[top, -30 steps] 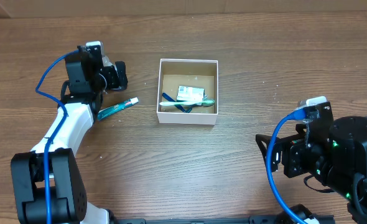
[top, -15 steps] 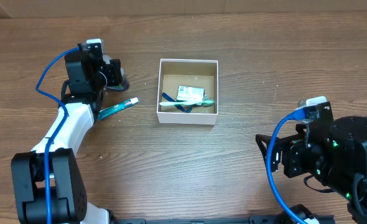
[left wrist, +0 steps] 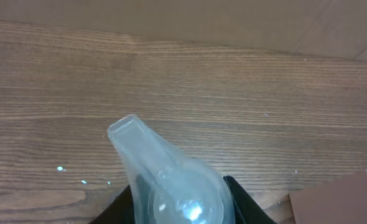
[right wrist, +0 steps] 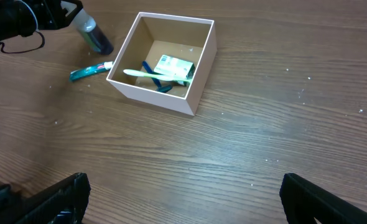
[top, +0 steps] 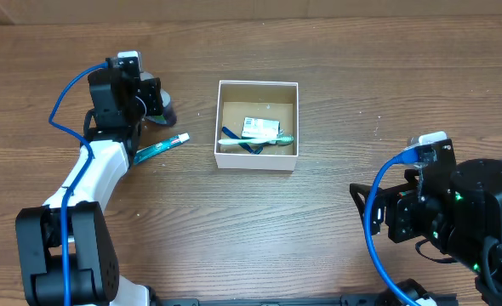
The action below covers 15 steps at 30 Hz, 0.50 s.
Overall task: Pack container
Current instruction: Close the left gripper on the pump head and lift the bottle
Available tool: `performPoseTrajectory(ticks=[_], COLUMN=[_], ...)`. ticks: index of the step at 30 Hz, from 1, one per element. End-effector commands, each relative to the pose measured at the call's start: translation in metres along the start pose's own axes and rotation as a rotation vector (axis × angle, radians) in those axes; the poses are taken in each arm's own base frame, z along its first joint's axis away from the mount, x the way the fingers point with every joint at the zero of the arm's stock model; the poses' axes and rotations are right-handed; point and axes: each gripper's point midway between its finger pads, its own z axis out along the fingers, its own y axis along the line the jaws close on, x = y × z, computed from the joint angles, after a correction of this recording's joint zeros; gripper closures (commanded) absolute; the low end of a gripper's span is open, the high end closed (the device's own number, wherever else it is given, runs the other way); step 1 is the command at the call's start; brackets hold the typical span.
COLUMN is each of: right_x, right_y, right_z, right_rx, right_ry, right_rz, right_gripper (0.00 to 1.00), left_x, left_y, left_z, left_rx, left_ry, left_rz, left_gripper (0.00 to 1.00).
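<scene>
Wooden table (top: 319,229): container (top: 255,161), teal tube (top: 162,148).

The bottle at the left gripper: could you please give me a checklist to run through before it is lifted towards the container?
1. Left gripper closed on the bottle: ok, fingers sit against both its sides.
2. Grip firm enough to lift: cannot tell.
3. Bottle apart from the toothpaste tube: ok.
4. Container open on top: ok.
5. Free room inside: ok, bare floor behind the toothbrush and packet.
6. Right gripper out of the path: ok, open and away from the container.
</scene>
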Motion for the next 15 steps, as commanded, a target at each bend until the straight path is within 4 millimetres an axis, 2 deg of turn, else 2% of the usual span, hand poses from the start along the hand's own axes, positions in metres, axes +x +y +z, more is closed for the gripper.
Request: performPoseTrajectory(ticks=[1,7,15], right_x=[-0.0013,-0.0013,-0.0012], right_y=[-0.0008,-0.0008,-0.0008], right_z=[-0.0011,-0.0011,-0.0011], right_rx=[0.006,0.006,0.005], right_ry=[-0.01,-0.01,-0.009], right_rz=[0.003,0.002,0.002], right_gripper=[0.0,0.0,0.0], left_x=[-0.0089,-0.0147,-0.0178], left_y=[-0.0082,-0.0139,-0.0143], left_z=[0.0024,0.0019,0.0005], left_rx=[0.032,0.063,0.064], left_ry=[-0.018,-0.041,-0.051], left_rz=[0.017,0.022,0.024], left_gripper=[0.78,0.95,0.96])
